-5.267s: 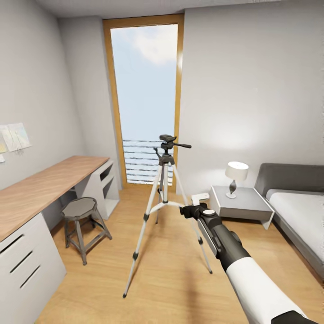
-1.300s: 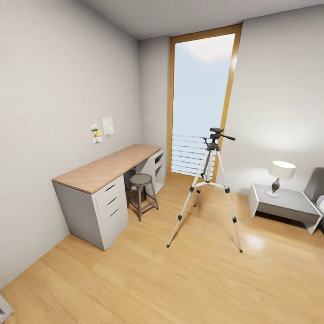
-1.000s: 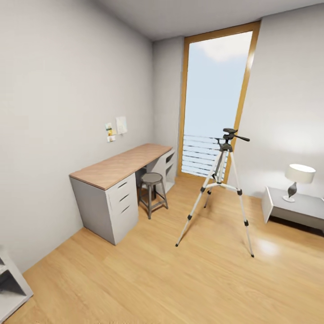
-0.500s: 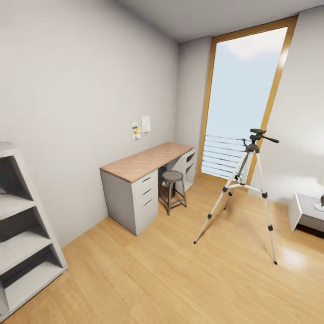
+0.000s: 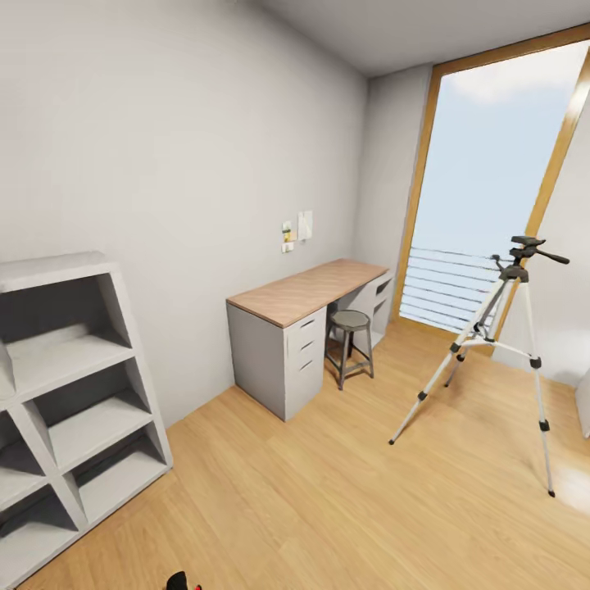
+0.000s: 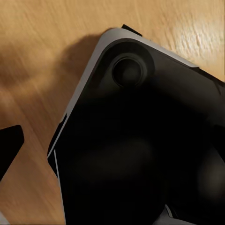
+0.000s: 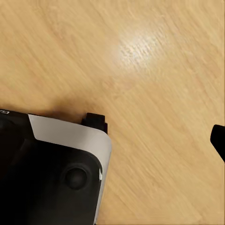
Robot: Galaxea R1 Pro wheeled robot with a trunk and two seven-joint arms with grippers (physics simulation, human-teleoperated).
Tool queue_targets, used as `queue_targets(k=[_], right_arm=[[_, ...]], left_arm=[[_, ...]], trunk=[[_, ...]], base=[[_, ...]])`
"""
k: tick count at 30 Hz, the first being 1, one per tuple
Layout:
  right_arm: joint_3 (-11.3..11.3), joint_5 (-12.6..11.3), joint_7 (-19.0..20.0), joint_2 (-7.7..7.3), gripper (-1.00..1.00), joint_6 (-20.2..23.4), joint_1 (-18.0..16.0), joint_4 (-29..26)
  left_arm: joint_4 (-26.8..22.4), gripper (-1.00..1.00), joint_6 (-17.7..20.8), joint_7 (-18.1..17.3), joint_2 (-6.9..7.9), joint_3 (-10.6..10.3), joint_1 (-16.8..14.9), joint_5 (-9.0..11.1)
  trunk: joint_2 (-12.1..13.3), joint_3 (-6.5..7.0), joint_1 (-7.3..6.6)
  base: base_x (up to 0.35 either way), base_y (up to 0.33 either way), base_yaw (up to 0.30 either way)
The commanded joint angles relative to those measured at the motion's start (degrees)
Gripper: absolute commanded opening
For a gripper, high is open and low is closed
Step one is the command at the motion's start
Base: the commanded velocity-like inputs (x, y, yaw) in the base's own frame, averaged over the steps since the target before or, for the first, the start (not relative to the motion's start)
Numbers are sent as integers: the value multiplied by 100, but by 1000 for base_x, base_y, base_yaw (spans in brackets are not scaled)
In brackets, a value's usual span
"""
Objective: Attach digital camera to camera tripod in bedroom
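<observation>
**Tripod in sight at the bedroom window as I look across the room**

From my remote seat, the head camera looks over a bedroom with pale grey walls and a light wood floor. The camera tripod stands on its three silver legs at the right of the view, near the tall wood-framed window, its black head and pan handle at the top with nothing mounted on it. A long wood-topped desk runs along the left wall, and a small round-seated stool stands just beside its drawers. A grey open shelf unit stands against the same wall, nearer to me. Small notes are pinned on the wall above the desk.

A small black object with a touch of red pokes in at the bottom edge of the head view; I cannot tell what it is. The left wrist camera looks down on the robot's dark, grey-edged base over the floor, and the right wrist camera shows a corner of that base too. From these pictures I cannot tell whether either gripper is clenched or released.
</observation>
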Motion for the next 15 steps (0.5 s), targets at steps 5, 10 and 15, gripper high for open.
queue_targets(k=[5,10,15], right_arm=[[35,-22,12,-3,100,-66,-9,12],[35,-21,14,-3,100,-75,-9,12],[35,-24,16,-3,100,-77,-9,12]], left_arm=[[-12,100,3,1,-1,-2,5,-1],[-12,100,2,-3,-1,-18,5,-22],[-12,100,0,-3,-1,-29,5,-36]], trunk=[[-4,-5,1],[-4,-5,1],[-4,-5,1]], base=[[4,332,11],[64,341,2],[94,342,1]])
